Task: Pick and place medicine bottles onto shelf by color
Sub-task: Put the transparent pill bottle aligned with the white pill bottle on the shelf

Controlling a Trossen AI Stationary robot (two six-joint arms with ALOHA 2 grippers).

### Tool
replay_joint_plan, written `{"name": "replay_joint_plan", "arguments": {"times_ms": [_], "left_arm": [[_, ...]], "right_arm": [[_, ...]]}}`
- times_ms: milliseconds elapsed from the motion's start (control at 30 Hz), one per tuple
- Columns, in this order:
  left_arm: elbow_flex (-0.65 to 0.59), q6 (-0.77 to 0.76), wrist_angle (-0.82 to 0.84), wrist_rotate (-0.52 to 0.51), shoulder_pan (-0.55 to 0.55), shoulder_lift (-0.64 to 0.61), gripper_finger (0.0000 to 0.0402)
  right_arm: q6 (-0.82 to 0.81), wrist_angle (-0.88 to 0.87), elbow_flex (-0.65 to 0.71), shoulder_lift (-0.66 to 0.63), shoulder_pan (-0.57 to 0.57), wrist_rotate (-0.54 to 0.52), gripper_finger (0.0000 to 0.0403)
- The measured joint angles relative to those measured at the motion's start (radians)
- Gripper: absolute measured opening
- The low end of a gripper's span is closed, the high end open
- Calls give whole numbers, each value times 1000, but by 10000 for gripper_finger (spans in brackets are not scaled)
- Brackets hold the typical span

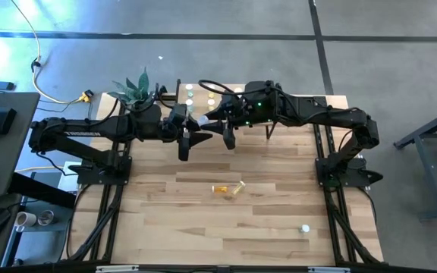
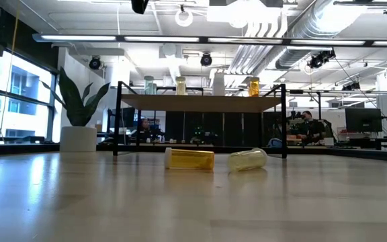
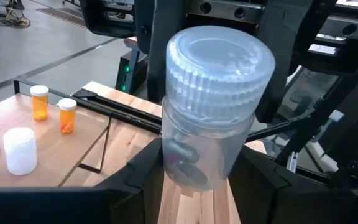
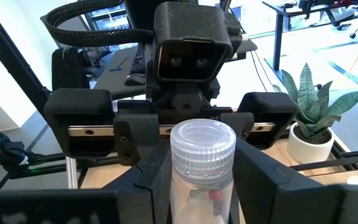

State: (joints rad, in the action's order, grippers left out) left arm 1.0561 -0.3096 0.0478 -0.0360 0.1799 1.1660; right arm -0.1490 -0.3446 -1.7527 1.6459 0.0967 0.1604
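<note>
Above mid-table, a clear ribbed-cap bottle (image 3: pixel 210 106) stands upright, pinched by both left gripper (image 1: pixel 190 139) and right gripper (image 1: pixel 220 125). Two smooth cylindrical bottles (image 1: pixel 228 189) lie on open planks; shelf (image 2: pixel 203 102) behind.

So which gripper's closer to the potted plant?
Left. Left gripper sits just right of the plant; right gripper is farther right, both meeting on the clear bottle.

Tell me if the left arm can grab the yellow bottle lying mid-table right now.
Probably not yet: the left gripper is closed around a clear bottle that the right gripper also holds, up by the shelf. Nothing covers the yellow bottle, so the way looks free once it lets go.
</note>
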Motion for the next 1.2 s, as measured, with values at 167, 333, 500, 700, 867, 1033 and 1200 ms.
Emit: {"name": "replay_joint_plan", "arguments": {"times_ms": [167, 333, 500, 700, 867, 1033, 1200], "left_arm": [[0, -1, 1, 0, 0, 0, 146], [0, 2, 28, 0, 0, 0, 146], [0, 48, 103, -25, 1, -1, 145], [0, 77, 236, -37, 12, -1, 146], [0, 117, 317, -88, 14, 12, 146], [2, 146, 309, -85, 13, 59, 146], [0, 148, 301, -89, 13, 121, 146]], "right_arm": [[0, -1, 0, 0, 0, 0, 127], [29, -18, 0, 0, 0, 1, 144], [38, -44, 0, 1, 8, 5, 194], [29, -51, 0, 1, 43, 18, 222], [96, -88, 0, 5, 72, 37, 223], [126, -144, 0, 43, 73, 79, 224], [131, -202, 0, 67, 71, 79, 224]]}}
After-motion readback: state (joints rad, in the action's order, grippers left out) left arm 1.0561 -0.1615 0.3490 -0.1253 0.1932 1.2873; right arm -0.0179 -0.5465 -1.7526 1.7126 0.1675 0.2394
